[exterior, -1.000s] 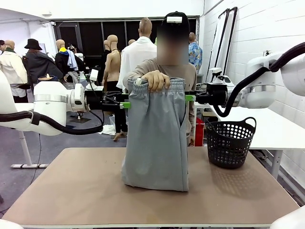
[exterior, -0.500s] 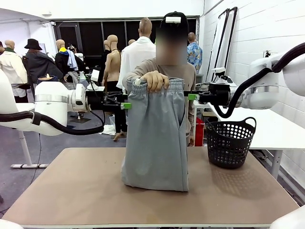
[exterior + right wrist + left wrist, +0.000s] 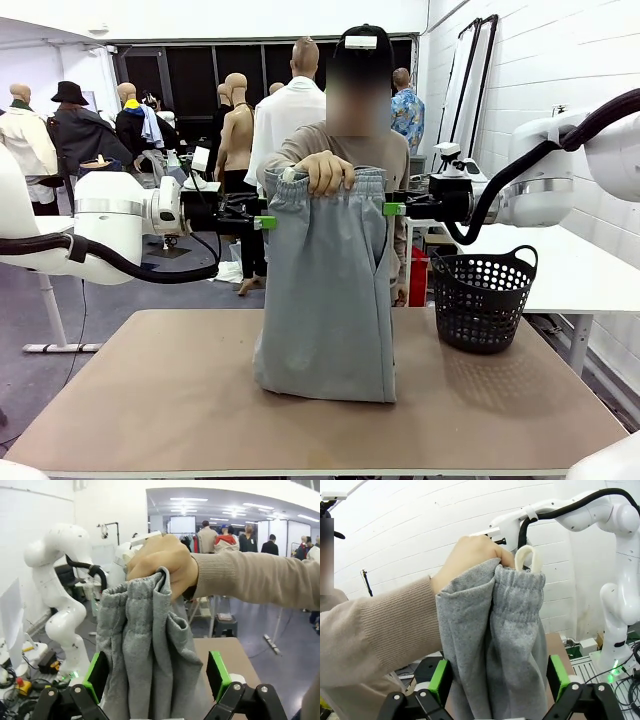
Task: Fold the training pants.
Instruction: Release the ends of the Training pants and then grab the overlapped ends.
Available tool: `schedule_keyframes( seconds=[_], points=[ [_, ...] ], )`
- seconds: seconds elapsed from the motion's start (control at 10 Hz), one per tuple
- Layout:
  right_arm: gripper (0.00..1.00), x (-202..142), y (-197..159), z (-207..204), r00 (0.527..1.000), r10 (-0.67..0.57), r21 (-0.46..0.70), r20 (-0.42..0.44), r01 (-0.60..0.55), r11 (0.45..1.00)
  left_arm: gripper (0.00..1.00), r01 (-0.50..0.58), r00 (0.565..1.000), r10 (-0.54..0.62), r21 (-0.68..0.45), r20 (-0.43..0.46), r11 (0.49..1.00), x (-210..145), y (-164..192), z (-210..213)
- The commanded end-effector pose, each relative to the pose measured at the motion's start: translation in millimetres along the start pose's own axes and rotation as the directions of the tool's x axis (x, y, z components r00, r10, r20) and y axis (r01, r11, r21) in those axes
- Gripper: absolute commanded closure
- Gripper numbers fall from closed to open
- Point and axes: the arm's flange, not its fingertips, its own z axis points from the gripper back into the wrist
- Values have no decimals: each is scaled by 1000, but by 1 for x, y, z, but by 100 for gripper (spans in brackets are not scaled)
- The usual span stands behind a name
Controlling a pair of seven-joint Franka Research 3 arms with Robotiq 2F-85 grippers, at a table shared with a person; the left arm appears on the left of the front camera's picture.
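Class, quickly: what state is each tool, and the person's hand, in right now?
Left tool: open, straddling the training pants.
Right tool: open, straddling them too.
Person's hand: closed, holding them up.

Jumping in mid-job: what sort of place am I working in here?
Likely a robot lab or test hall: a work table between the left arm and right arm, black cabling slung along them, and a white brick wall beside the setup.

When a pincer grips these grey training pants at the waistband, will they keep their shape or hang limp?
Probably limp: the training pants hang in soft folds from the person's hand, the lower end slumping on the table. Likely light, since one hand holds them up.
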Motion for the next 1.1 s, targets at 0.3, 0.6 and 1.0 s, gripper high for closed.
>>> schedule_keyframes(
  seconds=[0.3, 0.6, 1.0],
  points=[
    [0, -5, 12, -12, 999, 26, -42, -45, -28, 999, 0, -36, 999, 36, -18, 18, 999, 4, 5, 3],
    [0, -8, 9, -18, 999, -5, -33, -51, 4, 999, 0, -57, 998, 57, -32, 20, 998, 4, 11, 0],
    [0, -8, 8, -22, 998, -3, -26, -58, 1, 1000, 0, -23, 999, 23, 5, -29, 1000, 2, 29, -7]
  ],
)
